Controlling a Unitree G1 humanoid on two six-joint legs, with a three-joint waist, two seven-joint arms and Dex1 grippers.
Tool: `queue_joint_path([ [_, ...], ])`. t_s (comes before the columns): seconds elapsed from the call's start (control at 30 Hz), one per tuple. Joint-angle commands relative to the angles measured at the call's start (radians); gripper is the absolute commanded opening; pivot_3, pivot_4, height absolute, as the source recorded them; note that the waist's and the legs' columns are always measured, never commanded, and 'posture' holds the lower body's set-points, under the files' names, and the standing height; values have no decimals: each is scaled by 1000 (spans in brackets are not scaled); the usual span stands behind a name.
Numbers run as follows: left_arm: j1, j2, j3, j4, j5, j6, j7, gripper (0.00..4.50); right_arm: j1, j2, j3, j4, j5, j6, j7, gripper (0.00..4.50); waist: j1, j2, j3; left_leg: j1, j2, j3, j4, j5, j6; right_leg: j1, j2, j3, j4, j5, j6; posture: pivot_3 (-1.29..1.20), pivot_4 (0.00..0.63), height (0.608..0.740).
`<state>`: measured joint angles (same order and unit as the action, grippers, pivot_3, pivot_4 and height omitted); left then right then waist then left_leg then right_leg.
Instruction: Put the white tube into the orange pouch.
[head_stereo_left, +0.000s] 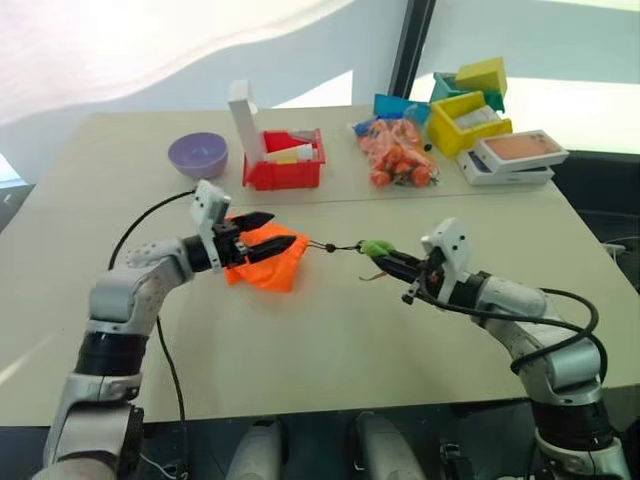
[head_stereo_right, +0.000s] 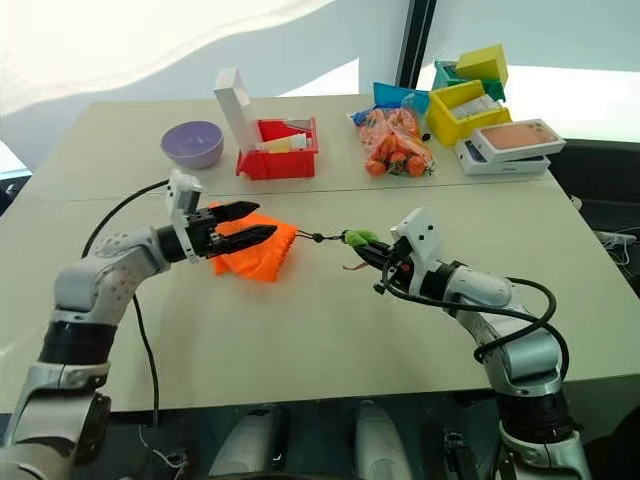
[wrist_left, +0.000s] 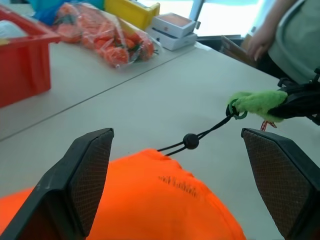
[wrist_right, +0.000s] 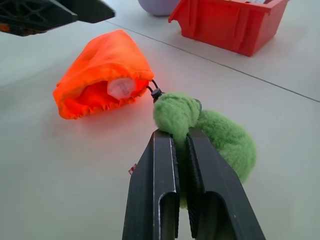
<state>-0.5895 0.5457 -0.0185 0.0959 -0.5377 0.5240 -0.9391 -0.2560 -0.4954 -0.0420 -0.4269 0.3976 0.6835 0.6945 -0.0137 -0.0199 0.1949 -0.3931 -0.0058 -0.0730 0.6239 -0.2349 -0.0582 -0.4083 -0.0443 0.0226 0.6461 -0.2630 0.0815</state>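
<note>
Since the table (head_stereo_left: 330, 330) takes up most of the head views, start there: pale, flat, with the clutter pushed to the upper half of the frame (red bin (head_stereo_left: 285, 165) top centre, purple bowl (head_stereo_left: 197, 154) to its left, a clear bag of orange bits (head_stereo_left: 395, 152) to its right).

The pouch (head_stereo_left: 265, 258) sits left of centre on the table. It's soft fabric, floppy and light, so I'd guess it'll collapse or slide if you push on it instead of pinching it. The mouth faces the right gripper's camera, and something white shows just inside it (wrist_right: 121, 88). That's most likely the tube, already mostly in, but I can't make out a cap or print to be sure.

The left gripper (head_stereo_left: 272, 232) hangs over the pouch with its fingers spread wide, holding nothing. The right gripper (head_stereo_left: 392, 262), right of centre, is clamped tight on the green ball (wrist_right: 200, 132), with the cord (wrist_left: 200, 136) running from it to the pouch mouth.

Best handle is that ball: fuzzy, squashy, not slippery. The cord is thin and would be fiddly to pinch, and the fabric rim is the next best bet.
</note>
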Motion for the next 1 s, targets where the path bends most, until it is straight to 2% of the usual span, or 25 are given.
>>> queue_joint_path([
  [0.03, -88, -3, -108, 120, 146, -179, -115, 4470, -23, -16, 14, -11, -2, -37, 6, 0, -1, 0, 0, 0, 0, 0, 0, 0, 0, 0, 0, 0, 0, 0, 0, 0, 150, 740],
  [0.23, -270, -77, -211, 426, 274, -359, -280, 4470, -52, -43, 70, -19, -58, -109, 7, 0, 0, 0, 0, -1, 0, 0, 0, 0, 0, -1, 0, 0, 0, 0, 1, 0, 150, 740],
  [0.33, -326, -100, -234, 543, 345, -462, -301, 4470, -62, -43, 75, -17, -71, -127, -11, 0, -4, 0, 0, -1, 0, 0, 0, 0, 0, -1, 0, 0, 0, 0, 1, 0, 150, 740],
  [0.53, -340, -125, -206, 608, 388, -614, -293, 4470, -70, -35, 53, -27, -55, -119, -31, 0, -3, 0, 0, -2, 0, -1, 0, 0, 1, -1, 0, 0, 1, 0, 2, 0, 150, 740],
  [0.67, -238, -113, -180, 522, 467, -813, -117, 4470, -73, -24, 34, -21, -37, -113, -48, 0, -4, 0, 0, -2, 0, -1, 0, 0, 1, -1, 0, 0, 1, 0, 2, 0, 150, 740],
  [0.8, -62, -78, -188, 339, 603, -987, 49, 4470, -82, 0, 6, -8, 9, -97, -65, 0, -4, 0, 0, -1, 1, -2, 0, 0, 1, -1, 0, 0, 2, 0, 2, 0, 150, 740],
  [0.87, 5, -73, -198, 261, 695, -1039, 144, 4470, -86, 8, -5, -2, 30, -88, -65, 0, 2, 0, 0, -1, 1, -2, 0, 0, 1, -1, 0, 0, 2, 0, 2, 0, 150, 740],
  [0.93, 72, -116, -198, 161, 844, -1039, 334, 4470, -96, 16, -14, 9, 56, -78, -59, 0, 7, 0, 0, -1, 1, -3, 1, 0, 1, -1, -1, 0, 2, 0, 2, 0, 150, 740],
  [1.0, 103, -144, -202, 110, 934, -1022, 448, 4470, -102, 17, -16, 16, 69, -74, -55, 0, 11, 0, 0, -2, 1, -3, 4, 0, 1, 1, -2, -1, 2, 0, 2, 0, 150, 740],
])
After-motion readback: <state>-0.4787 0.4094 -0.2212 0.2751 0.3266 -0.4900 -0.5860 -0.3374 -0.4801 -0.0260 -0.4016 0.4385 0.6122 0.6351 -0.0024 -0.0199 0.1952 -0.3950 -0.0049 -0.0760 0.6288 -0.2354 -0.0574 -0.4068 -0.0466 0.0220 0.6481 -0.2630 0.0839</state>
